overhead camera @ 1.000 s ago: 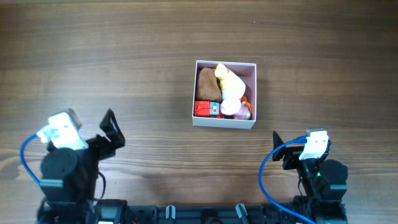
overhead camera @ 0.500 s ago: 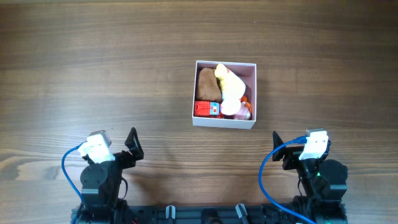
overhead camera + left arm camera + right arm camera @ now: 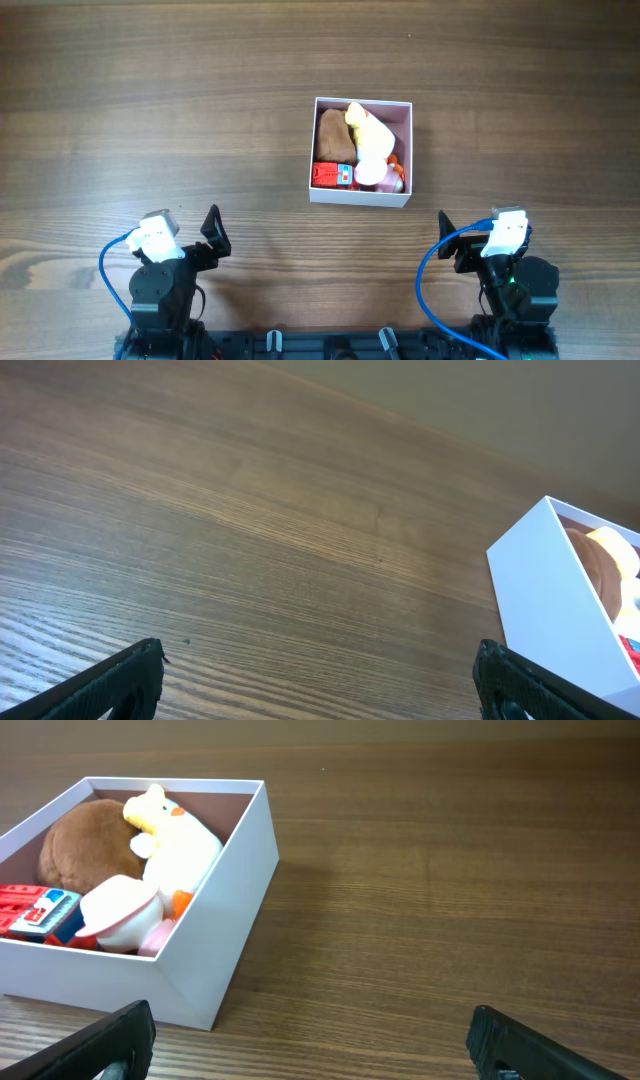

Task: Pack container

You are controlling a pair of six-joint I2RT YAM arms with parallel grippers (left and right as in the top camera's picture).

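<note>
The container (image 3: 361, 194) stands on the wooden table right of centre, white-walled with a pale pink inside. It holds a brown plush (image 3: 334, 135), a yellow-white plush (image 3: 368, 135), a red block toy (image 3: 331, 175) and a pink-white toy (image 3: 372, 176). It also shows in the right wrist view (image 3: 228, 910) and the left wrist view (image 3: 548, 595). My left gripper (image 3: 320, 680) is open and empty at the front left (image 3: 205, 232). My right gripper (image 3: 310, 1040) is open and empty at the front right (image 3: 452, 240), short of the container.
Bare wood table (image 3: 160, 110) lies all around the container. Blue cables (image 3: 112, 270) loop by both arm bases at the front edge.
The left arm came down toward the table at the front left and then stopped. The right arm and the container have not moved.
</note>
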